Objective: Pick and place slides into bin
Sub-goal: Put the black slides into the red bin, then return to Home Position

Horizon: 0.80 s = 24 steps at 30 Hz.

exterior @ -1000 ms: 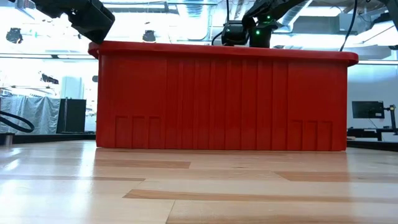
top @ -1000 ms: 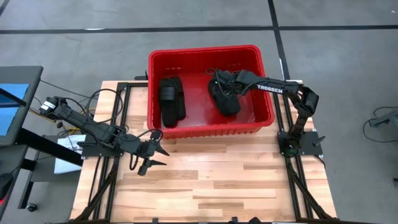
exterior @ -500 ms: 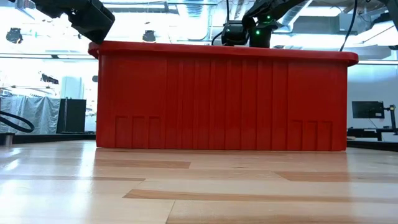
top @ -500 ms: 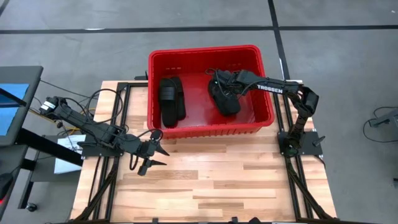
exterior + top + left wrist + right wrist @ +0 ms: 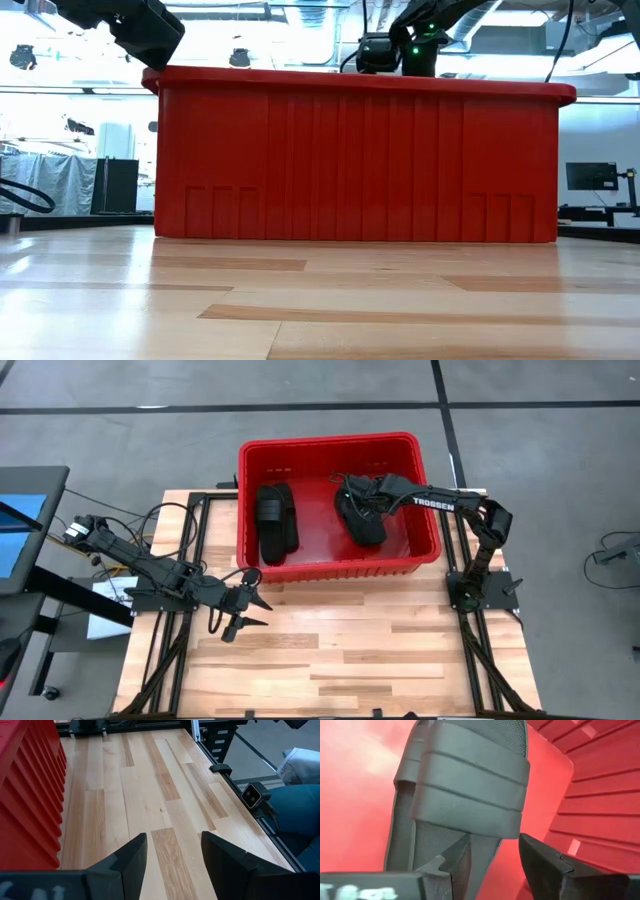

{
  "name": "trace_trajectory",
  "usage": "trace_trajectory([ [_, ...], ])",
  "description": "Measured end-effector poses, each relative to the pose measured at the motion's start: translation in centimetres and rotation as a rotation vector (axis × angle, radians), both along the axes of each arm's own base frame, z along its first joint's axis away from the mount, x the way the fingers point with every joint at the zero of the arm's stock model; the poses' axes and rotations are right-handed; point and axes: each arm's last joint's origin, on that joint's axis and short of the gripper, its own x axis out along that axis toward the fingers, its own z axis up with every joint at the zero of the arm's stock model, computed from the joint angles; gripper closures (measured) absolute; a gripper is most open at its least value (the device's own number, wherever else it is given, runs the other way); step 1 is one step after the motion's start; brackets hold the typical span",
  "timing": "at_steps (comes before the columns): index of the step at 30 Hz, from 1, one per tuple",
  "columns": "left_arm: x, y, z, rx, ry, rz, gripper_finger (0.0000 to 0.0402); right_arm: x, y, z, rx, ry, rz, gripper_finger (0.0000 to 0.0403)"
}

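While the right gripper [image 5: 352, 493] hangs inside the bin [image 5: 330, 443], its fingers stand apart just over one of the slides [image 5: 465, 795]

More slides [image 5: 275, 520] lie by the bin's left wall; left gripper [image 5: 250, 612] waits wide open over the bench [image 5: 380, 650]

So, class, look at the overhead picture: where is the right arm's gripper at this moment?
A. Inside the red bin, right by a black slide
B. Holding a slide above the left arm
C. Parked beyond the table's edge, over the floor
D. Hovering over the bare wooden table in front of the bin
A: the right gripper reaches into the bin, with its open fingers at a black slide lying on the red floor.
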Motion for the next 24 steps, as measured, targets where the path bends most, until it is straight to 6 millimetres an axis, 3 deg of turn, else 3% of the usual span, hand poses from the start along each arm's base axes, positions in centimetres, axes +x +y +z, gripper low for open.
trace_trajectory([
  [14,0.0,0.0,0.0,0.000,0.000,0.000,0.0223,0.0,0.4,0.0,0.007,0.020,0.016,0.0227],
  [24,0.0,0.0,0.0,0.000,0.000,0.000,0.0223,0.4,0.3,1.5,-0.007,-0.001,0.031,0.0227],
])
